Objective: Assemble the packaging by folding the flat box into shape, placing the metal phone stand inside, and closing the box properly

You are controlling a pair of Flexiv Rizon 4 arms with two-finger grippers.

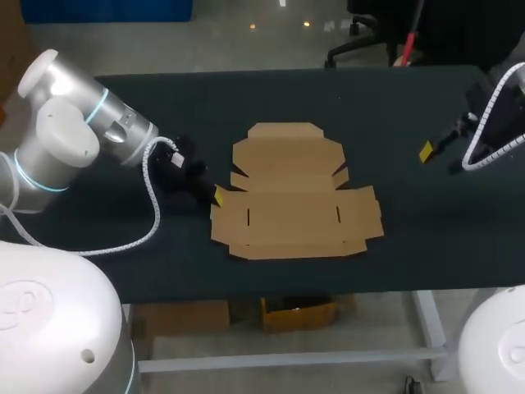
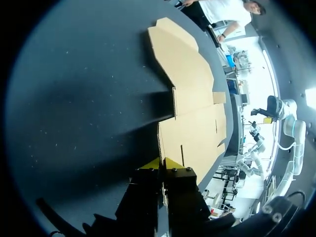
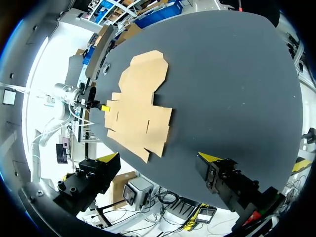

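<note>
1. Cardboard flat box (image 1: 295,197) is lying unfolded in the middle of the table (image 1: 426,238), every flap down and nothing raised yet. The metal phone stand is not showing in any view.
2. At the box's left edge, left gripper (image 2: 163,164) is sitting low, fingers drawn together with barely a slit between them. The tips are touching or just beside the cardboard, and its left edge is visible between them.
3. Off to the far right, right gripper (image 3: 160,158) is hovering well apart from the box, fingers spread wide and carrying nothing.
4. Judgement: folding is only beginning, and the left side flap looks like the first one being worked on.
5. The next move is likely calling for getting under that left edge and lifting it along its crease. The right arm would be coming in to steady the opposite side so the blank is not sliding.
</note>
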